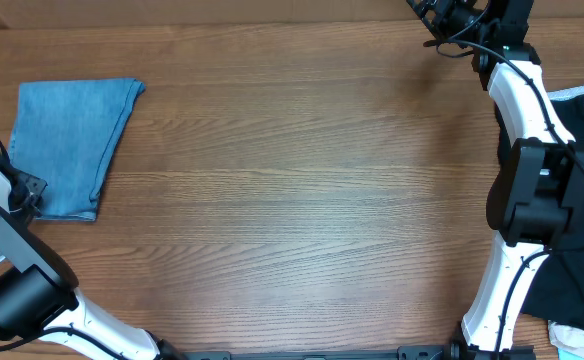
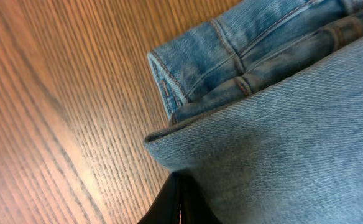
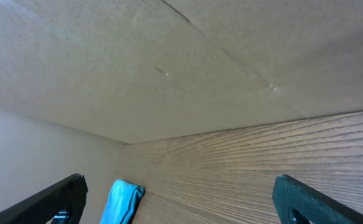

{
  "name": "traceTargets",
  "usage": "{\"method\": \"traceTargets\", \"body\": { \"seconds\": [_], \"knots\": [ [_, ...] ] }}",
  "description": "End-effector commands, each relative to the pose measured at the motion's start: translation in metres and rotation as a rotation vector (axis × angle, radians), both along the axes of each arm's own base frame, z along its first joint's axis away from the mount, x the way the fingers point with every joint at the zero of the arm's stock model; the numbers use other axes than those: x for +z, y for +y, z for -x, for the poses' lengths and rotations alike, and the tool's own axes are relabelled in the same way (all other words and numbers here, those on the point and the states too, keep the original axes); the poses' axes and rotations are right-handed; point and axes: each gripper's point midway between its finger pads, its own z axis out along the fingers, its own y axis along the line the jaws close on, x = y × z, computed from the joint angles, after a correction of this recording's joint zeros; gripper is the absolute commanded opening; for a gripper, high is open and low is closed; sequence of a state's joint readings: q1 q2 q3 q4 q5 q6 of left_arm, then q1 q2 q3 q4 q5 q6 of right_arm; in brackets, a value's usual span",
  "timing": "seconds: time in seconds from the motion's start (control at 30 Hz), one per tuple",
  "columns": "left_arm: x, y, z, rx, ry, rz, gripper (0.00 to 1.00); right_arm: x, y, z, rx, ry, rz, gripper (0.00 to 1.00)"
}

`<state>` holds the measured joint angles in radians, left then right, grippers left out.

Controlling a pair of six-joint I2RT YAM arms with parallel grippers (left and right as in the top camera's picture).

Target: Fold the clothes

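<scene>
the jeans (image 1: 72, 145) lie in a compact, several-layer rectangle by the table's (image 1: 302, 200) left edge, near the far left corner, so the folding looks nearly or fully done. the left gripper (image 2: 178, 208) sits at the stack's near left edge, its fingers clenched together, probably on a denim layer, though the view is too close to be sure. the right gripper (image 3: 179, 183) hangs released and empty over the far right corner. what looks left is letting go, perhaps some tidying.
</scene>
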<state>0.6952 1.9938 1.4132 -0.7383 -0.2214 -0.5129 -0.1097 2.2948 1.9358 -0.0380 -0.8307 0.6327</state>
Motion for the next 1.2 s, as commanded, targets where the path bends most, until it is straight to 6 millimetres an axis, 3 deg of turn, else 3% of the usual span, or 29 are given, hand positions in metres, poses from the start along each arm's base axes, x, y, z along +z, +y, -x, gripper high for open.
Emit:
{"method": "traceTargets", "body": {
  "seconds": [0.0,0.07,0.1,0.3,0.4,0.57,0.67,0.8,0.87,0.9,0.93,0.97,1.0,1.03,1.17],
  "knots": [
    [0.060,0.004,-0.031,-0.054,-0.101,-0.067,0.04,0.011,0.001,0.000,0.003,-0.023,0.002,1.00],
    [0.081,-0.019,-0.052,-0.116,-0.185,-0.009,0.04,0.011,0.001,0.000,0.003,-0.023,0.002,1.00],
    [0.077,-0.044,-0.063,-0.169,-0.213,0.076,0.04,0.011,0.001,0.000,0.003,-0.023,0.002,1.00],
    [0.029,-0.113,-0.058,-0.281,-0.085,0.186,0.04,0.011,0.001,0.000,0.003,-0.023,0.002,1.00],
    [0.007,-0.121,-0.046,-0.243,-0.053,0.194,0.04,0.011,0.001,0.000,0.003,-0.023,0.002,1.00],
    [-0.012,-0.127,-0.035,-0.242,-0.034,0.206,0.04,0.011,0.001,0.000,0.003,-0.023,0.002,1.00],
    [0.007,-0.130,-0.055,-0.267,-0.114,0.232,0.04,0.011,0.001,0.000,0.003,-0.023,0.002,1.00],
    [0.069,-0.146,-0.094,-0.357,-0.238,0.259,0.04,0.011,0.001,0.000,0.003,-0.023,0.002,1.00],
    [0.087,-0.157,-0.110,-0.404,-0.270,0.240,0.05,0.011,0.001,0.000,0.003,-0.023,0.002,1.00],
    [0.092,-0.166,-0.118,-0.435,-0.285,0.230,0.14,0.011,0.001,0.000,0.003,-0.023,0.002,1.00],
    [0.094,-0.175,-0.126,-0.465,-0.298,0.219,0.32,0.011,0.001,0.000,0.002,-0.023,0.002,1.00],
    [0.094,-0.181,-0.130,-0.482,-0.304,0.217,0.54,0.011,0.001,0.000,0.003,-0.023,0.002,1.00],
    [0.095,-0.189,-0.134,-0.500,-0.309,0.216,0.84,0.011,0.001,0.000,0.003,-0.023,0.002,1.00],
    [0.095,-0.193,-0.135,-0.510,-0.308,0.218,1.00,0.011,0.001,0.000,0.003,-0.023,0.002,1.00],
    [0.095,-0.203,-0.138,-0.533,-0.305,0.221,1.00,0.011,0.001,0.000,0.002,-0.023,0.002,1.00]
  ]
}}
